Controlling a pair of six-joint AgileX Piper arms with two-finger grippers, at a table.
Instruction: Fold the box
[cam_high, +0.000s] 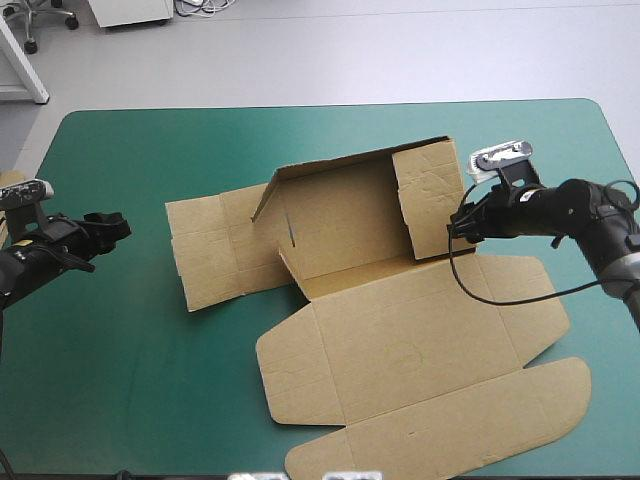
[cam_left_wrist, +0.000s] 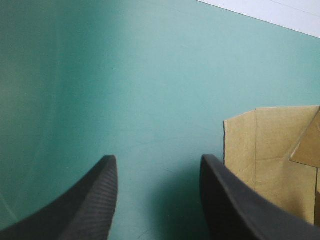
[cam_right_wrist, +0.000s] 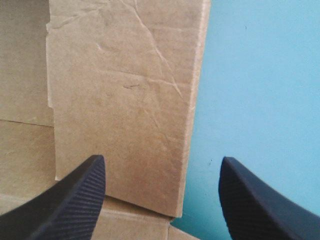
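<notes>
Right gripper (cam_right_wrist: 161, 160): hanging released by the box (cam_high: 400, 340)
Lining up on raised flap (cam_right_wrist: 125, 100) edge, probably for folding it inward.

The left arm (cam_high: 40, 255) came in low from the left side, and the left tool (cam_high: 112, 226) pointed right with its black fingers (cam_left_wrist: 90, 200) standing apart. The right arm (cam_high: 590, 215) reached in from the right toward the middle. The right tool (cam_high: 462, 222) pointed left, its fingers (cam_right_wrist: 75, 200) spread wide.
</notes>
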